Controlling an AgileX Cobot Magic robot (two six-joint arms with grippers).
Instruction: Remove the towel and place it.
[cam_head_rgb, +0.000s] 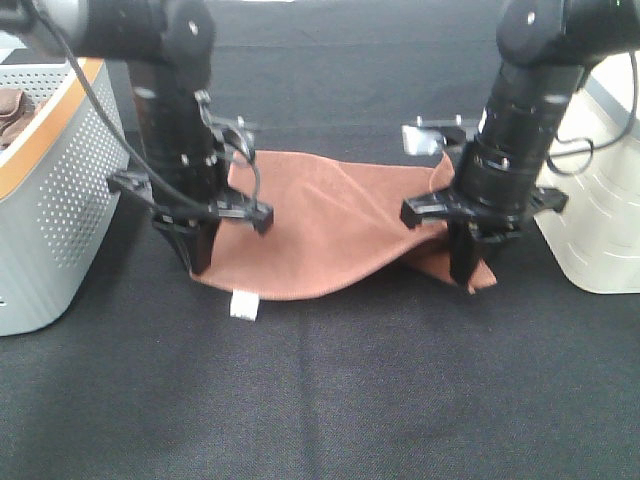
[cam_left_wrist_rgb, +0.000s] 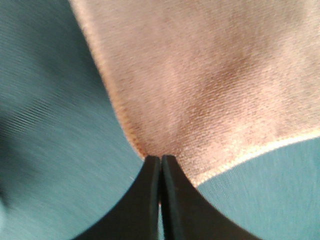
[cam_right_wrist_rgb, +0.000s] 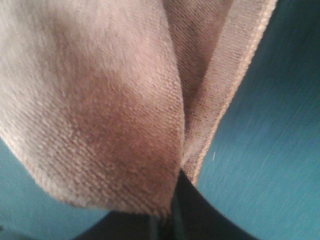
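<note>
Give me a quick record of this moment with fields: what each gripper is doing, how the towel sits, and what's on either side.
left gripper: shut on the towel's near left corner, fingers pressed together in the left wrist view
right gripper: shut on the towel's near right corner, cloth folded over there
towel: reddish-brown, spread between both arms on the black table, middle sagging
tag: small, white, at the towel's near edge
basket: grey, perforated, orange rim, far left
white container: far right
</note>
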